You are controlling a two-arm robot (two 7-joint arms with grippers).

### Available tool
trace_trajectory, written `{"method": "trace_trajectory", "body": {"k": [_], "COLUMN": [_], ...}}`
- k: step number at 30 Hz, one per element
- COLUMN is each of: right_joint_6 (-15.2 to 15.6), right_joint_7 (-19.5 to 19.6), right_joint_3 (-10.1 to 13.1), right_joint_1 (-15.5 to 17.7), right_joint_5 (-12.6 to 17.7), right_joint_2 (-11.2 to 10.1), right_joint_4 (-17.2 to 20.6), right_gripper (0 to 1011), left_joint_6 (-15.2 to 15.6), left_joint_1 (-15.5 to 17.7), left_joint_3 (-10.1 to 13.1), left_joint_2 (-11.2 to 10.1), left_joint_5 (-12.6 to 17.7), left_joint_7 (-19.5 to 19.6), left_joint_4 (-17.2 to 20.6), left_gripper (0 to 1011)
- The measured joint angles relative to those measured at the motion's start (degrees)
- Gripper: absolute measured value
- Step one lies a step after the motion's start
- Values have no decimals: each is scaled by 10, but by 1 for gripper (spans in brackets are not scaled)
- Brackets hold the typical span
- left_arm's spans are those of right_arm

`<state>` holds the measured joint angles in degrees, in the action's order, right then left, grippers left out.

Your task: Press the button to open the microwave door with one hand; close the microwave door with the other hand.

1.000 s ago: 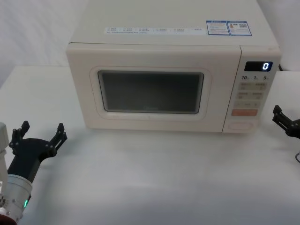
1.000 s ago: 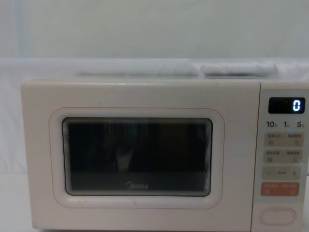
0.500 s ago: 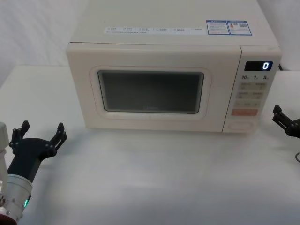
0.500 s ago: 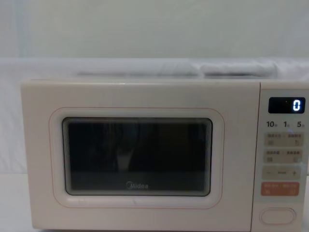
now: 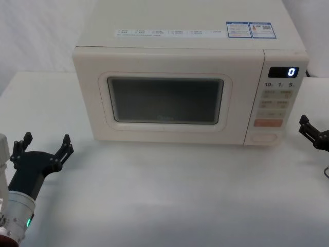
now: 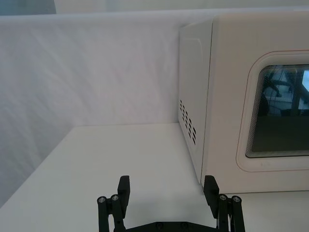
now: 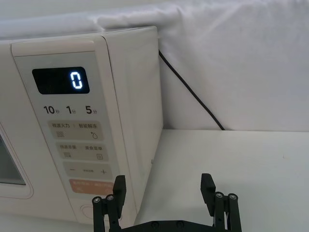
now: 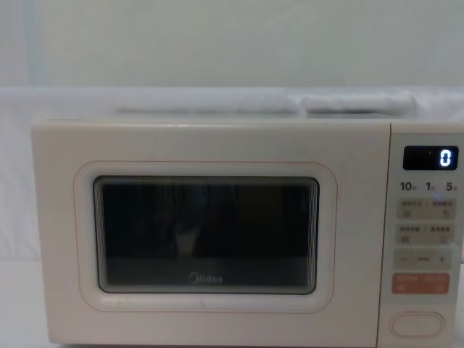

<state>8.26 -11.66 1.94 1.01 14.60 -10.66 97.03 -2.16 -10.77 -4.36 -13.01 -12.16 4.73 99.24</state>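
The cream microwave stands at the back of the white table with its door (image 5: 164,100) shut; the door (image 8: 206,232) has a dark window and a grey logo. An oval button (image 5: 263,138) sits at the bottom of the control panel (image 8: 424,239), under a display reading 0. My left gripper (image 5: 44,146) rests open low on the table, left of the microwave and apart from it. In the left wrist view this gripper (image 6: 167,188) faces the door's left corner. My right gripper (image 7: 163,188) is open beside the panel's right edge, touching nothing; the button (image 7: 87,211) lies just off its fingers.
A black power cable (image 7: 188,89) runs down behind the microwave's right side. White cloth (image 6: 96,72) hangs behind the table. Bare table (image 5: 169,190) stretches in front of the microwave between the two arms.
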Motion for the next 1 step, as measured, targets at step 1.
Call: {"method": "trace_trajectory", "body": {"k": [1], "right_joint_6": [0], "right_joint_7": [0], "right_joint_3": [0], "right_joint_1": [0], "right_joint_5": [0], "right_joint_2": [0], "right_joint_4": [0], "right_gripper": [1002], "left_joint_6": [0], "left_joint_1": [0], "left_joint_3": [0], "left_joint_2": [0], "left_joint_5": [0], "left_joint_7": [0], "left_joint_4": [0], "left_gripper": [1001]}}
